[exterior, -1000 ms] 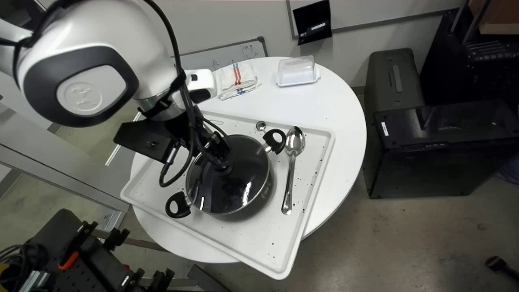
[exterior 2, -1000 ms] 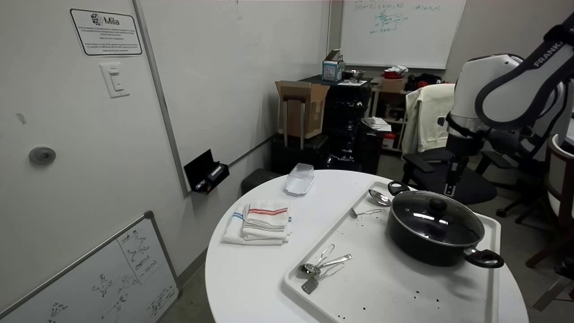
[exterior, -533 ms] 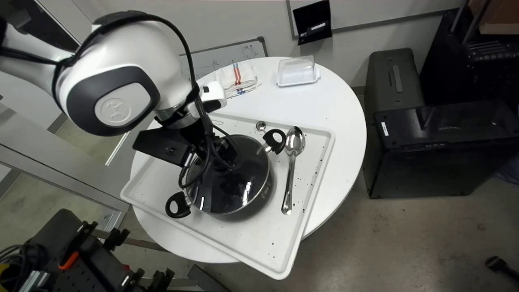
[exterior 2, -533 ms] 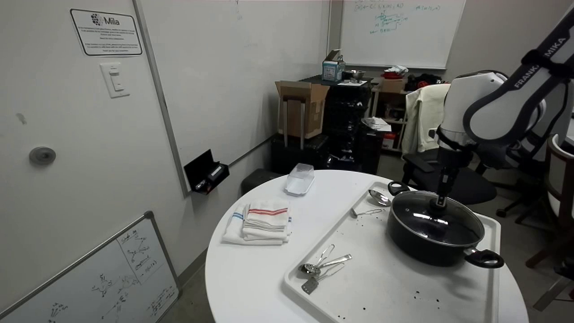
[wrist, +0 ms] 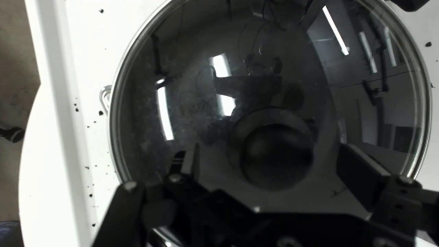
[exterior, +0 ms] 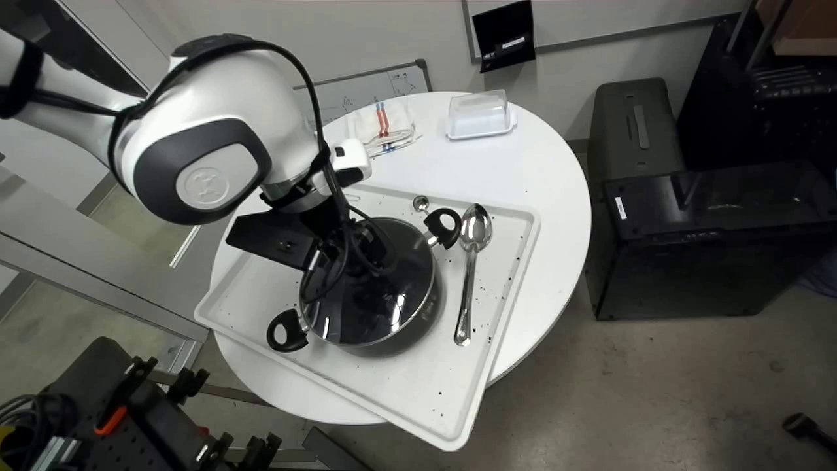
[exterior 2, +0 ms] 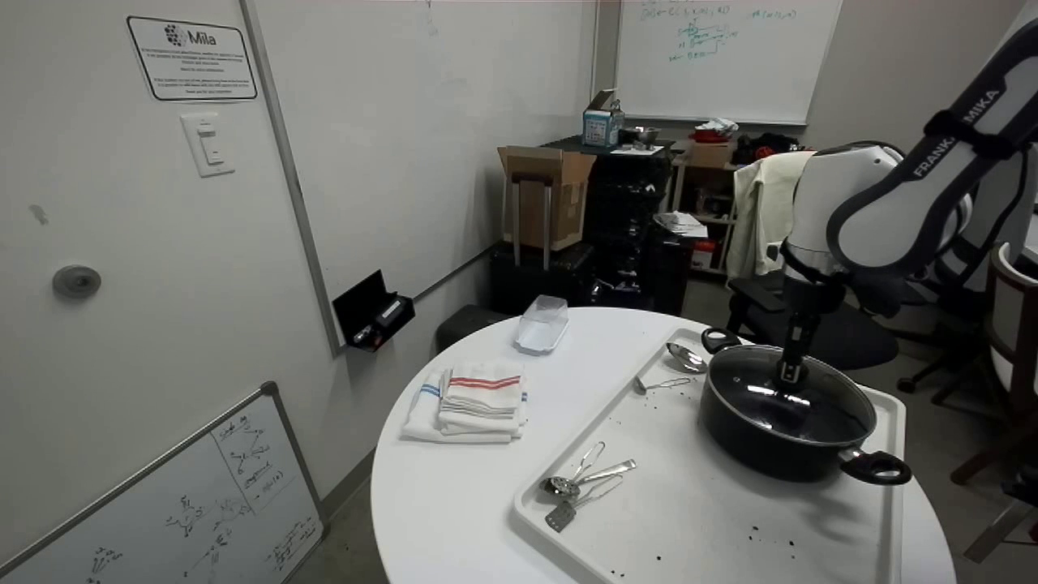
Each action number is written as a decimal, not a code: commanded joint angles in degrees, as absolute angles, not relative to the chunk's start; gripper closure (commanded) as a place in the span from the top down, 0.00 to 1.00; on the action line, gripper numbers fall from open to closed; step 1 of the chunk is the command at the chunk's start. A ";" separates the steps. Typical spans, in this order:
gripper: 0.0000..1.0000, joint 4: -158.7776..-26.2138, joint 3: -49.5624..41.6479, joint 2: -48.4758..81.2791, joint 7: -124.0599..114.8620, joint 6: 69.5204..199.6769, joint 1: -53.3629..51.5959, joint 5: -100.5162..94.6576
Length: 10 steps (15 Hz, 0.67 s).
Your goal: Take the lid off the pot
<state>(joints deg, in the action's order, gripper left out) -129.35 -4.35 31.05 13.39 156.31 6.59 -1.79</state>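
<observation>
Compared w/ 1 sec ago, my spread black gripper point(exterior 2: 791, 375) is standing lower, around the round black knob point(wrist: 277, 156) of the see-through glass lid point(exterior: 376, 304); pinching is prob. coming.

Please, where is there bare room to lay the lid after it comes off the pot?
A wide patch of the tray is free between the small metal utensils and the pot, save some dark specks. The table is bare between the tray and the folded towels. The pot is crowded: the open gripper is over its lid, the large spoon beside the pot.
</observation>
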 commanded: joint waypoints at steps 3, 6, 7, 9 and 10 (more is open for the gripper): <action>0.74 -128.66 -3.73 32.22 12.57 158.21 7.29 -2.80; 0.54 -128.79 -3.72 32.15 12.58 158.57 7.34 -2.80; 0.45 -128.82 -3.71 32.12 12.58 158.66 7.34 -2.80; 0.28 -128.86 -3.60 32.09 12.56 158.73 7.30 -2.82; 0.25 -128.89 -3.65 32.08 12.60 158.78 7.36 -2.85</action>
